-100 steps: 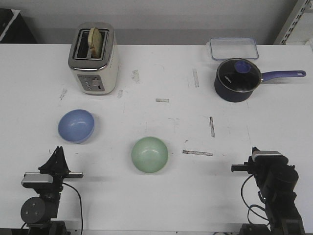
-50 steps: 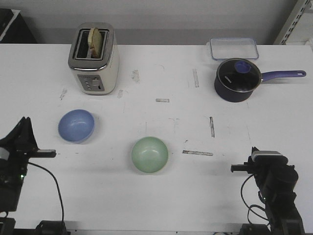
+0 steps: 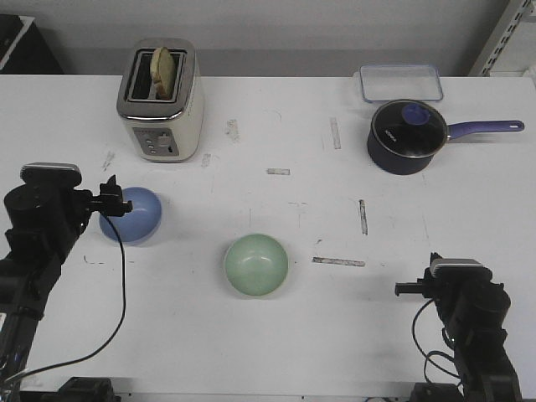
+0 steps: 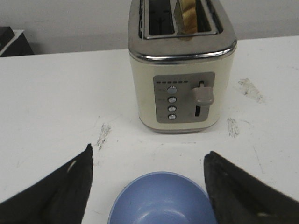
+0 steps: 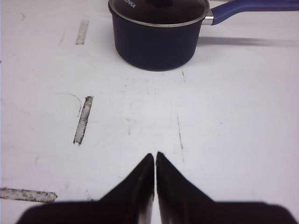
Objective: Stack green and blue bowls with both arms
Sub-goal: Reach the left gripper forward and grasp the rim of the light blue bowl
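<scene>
A: Lower right of the frame?
B: The right gripper (image 3: pixel 400 288), jaws pressed together, empty.
A: Centre?
B: The green bowl (image 3: pixel 256 264), alone.
A: Left side?
B: The left gripper (image 3: pixel 117 203) spread wide well above the blue bowl (image 3: pixel 131 214), gripping nothing; the toaster (image 3: pixel 160 100) behind.

Legible text is limited to one item: white brand lettering on the saucepan (image 5: pixel 158 35), at the rim of its lid, only partly in frame in the right wrist view and ending in "NKA". The toaster (image 4: pixel 182 70) buttons carry no readable markings.
</scene>
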Motion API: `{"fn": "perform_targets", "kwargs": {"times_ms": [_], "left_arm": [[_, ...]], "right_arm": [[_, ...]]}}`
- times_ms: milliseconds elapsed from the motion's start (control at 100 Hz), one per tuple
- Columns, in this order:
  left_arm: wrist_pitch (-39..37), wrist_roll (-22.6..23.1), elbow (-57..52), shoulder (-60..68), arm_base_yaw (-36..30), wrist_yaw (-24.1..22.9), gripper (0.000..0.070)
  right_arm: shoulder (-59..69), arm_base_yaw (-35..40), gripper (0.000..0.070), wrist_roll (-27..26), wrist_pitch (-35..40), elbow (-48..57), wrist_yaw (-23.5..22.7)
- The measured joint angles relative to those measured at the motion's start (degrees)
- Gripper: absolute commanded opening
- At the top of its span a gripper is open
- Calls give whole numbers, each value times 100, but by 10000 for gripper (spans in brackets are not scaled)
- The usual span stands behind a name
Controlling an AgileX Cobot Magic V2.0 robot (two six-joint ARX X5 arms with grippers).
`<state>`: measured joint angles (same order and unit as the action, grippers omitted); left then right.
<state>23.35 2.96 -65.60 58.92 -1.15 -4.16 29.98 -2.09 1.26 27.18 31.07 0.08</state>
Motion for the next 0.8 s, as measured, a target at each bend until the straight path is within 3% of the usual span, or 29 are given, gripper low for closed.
{"fn": "perform_targets", "kwargs": {"times_ms": [140, 370, 800], "left_arm": [[317, -350, 0, 549, 560, 199, 494], [1115, -682, 0, 1436, 1451, 1440, 492], [986, -717, 0, 2992, 1611, 1502, 482]], "right_arm": [[0, 0, 0, 0, 39, 0, 0], [0, 0, 0, 0, 39, 0, 0], [0, 0, 0, 0, 37, 0, 0]]}}
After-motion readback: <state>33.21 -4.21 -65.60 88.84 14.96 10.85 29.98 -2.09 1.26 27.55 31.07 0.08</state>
